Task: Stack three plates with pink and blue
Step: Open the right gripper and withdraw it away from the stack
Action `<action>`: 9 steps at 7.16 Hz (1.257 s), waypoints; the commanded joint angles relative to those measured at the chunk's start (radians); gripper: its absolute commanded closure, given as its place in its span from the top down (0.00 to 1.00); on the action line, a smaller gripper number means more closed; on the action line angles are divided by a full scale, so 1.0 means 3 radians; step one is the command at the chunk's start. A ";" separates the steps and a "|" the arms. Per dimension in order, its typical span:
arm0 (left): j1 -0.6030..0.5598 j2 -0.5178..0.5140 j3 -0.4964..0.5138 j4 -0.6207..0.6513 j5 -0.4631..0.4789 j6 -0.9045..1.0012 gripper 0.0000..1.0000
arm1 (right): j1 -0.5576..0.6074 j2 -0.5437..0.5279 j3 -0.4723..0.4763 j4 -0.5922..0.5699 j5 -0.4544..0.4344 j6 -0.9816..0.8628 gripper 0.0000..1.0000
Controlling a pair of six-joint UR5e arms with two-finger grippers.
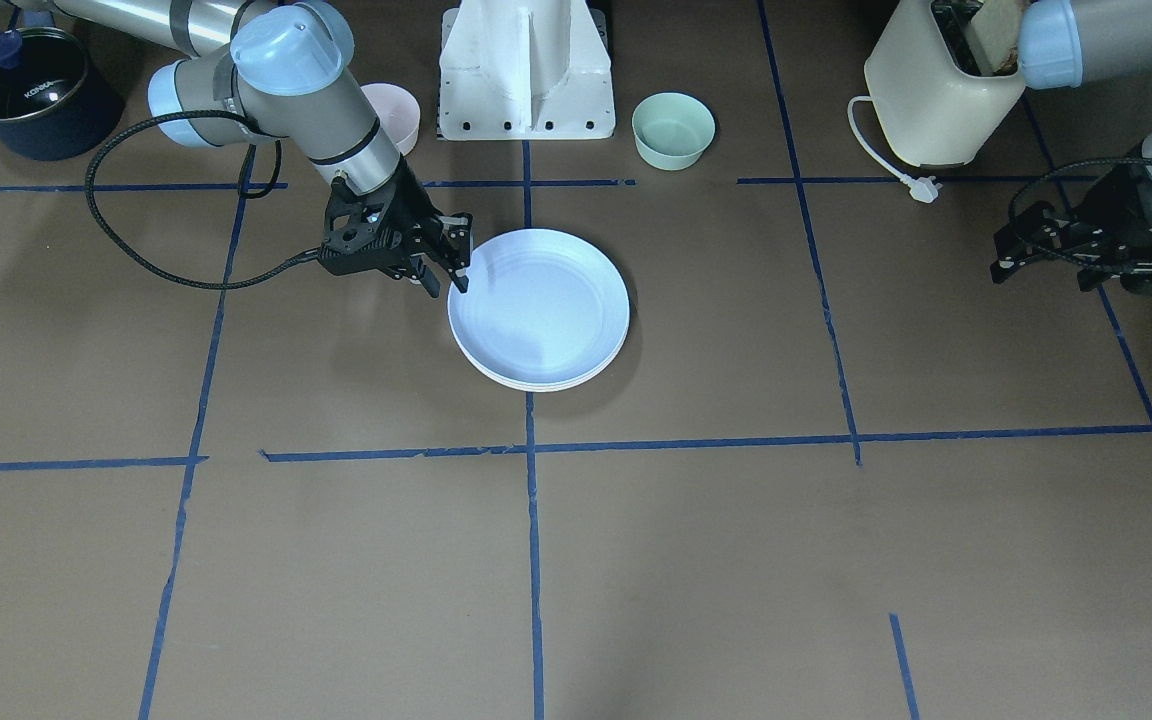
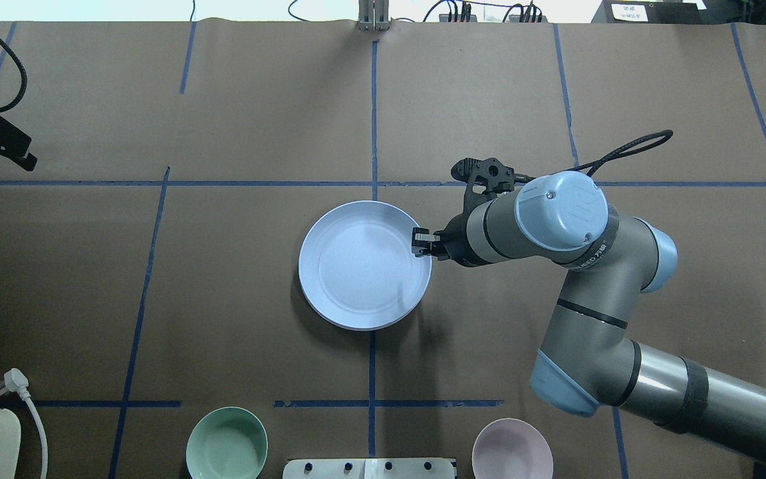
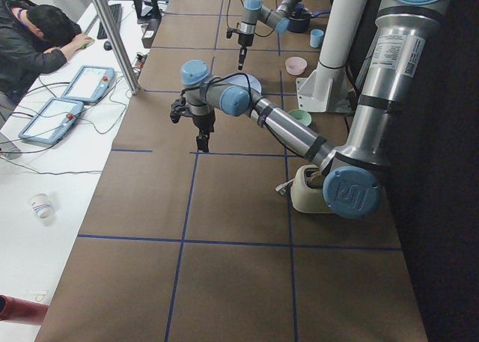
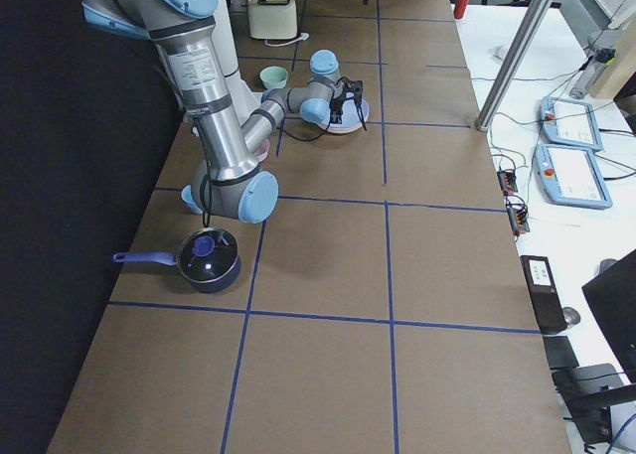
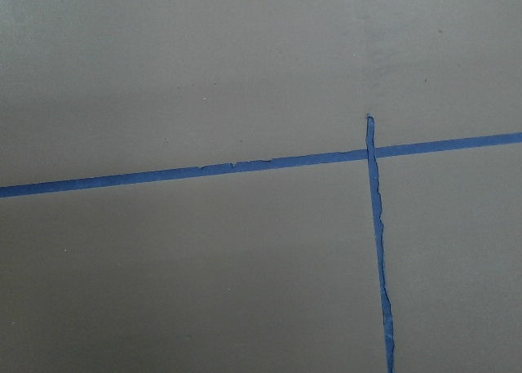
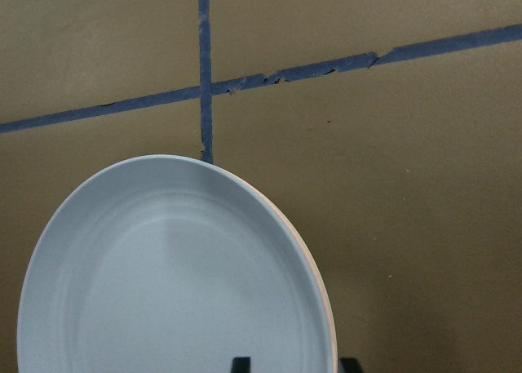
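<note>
**Letting go of the blue plate cleanly**

The right gripper [image 1: 447,287] is sitting at the right rim of the blue plate [image 1: 541,305]. Its fingers [image 6: 239,365] are standing apart with the rim between them, not pinching it. The blue plate is lying flat on top of the stack at the middle of the table [image 1: 736,560]. A pink plate [image 6: 329,332] is peeking out as a thin edge beneath it, and a cream plate [image 1: 536,386] is showing below on the far side.

With all three seemingly stacked, the task is probably finishing. The sound move is lifting straight up before drawing back, keeping both fingers off the rim so the top plate is not getting dragged sideways.

On the near side, room is tighter. A pink bowl [image 1: 401,110] is sitting just right of the robot's base [image 1: 526,80], close under the right arm, and a green bowl [image 1: 673,130] is sitting to its left. A toaster [image 1: 936,90] with a loose cable [image 1: 881,150] is occupying the near left, and a dark pot [image 1: 31,95] the near right.

The left gripper [image 1: 1042,277] is hanging well off to the left, its fingers looking spread and holding nothing.

Beyond the stack, the far half of the brown cover is offering the widest room, carrying only blue tape lines.
</note>
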 commanded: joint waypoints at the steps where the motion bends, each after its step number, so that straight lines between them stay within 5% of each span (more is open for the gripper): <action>1: -0.0007 0.0013 -0.0002 0.0000 -0.0001 -0.0005 1.00 | 0.0016 -0.0008 0.0209 -0.0315 0.0016 -0.0001 1.00; 4: -0.0440 0.0201 0.0069 0.0046 0.0009 0.0764 1.00 | 0.0775 -0.0074 0.0430 -0.1047 0.0633 -0.0647 1.00; 7: -0.1166 0.0222 0.0900 0.0031 -0.0164 0.1879 1.00 | 0.1618 -0.0497 0.0385 -0.1486 0.0875 -0.2352 1.00; 9: -0.1316 0.0329 0.1148 -0.0005 -0.0216 0.2030 1.00 | 0.2191 -0.0697 0.0242 -0.1820 0.1165 -0.3504 1.00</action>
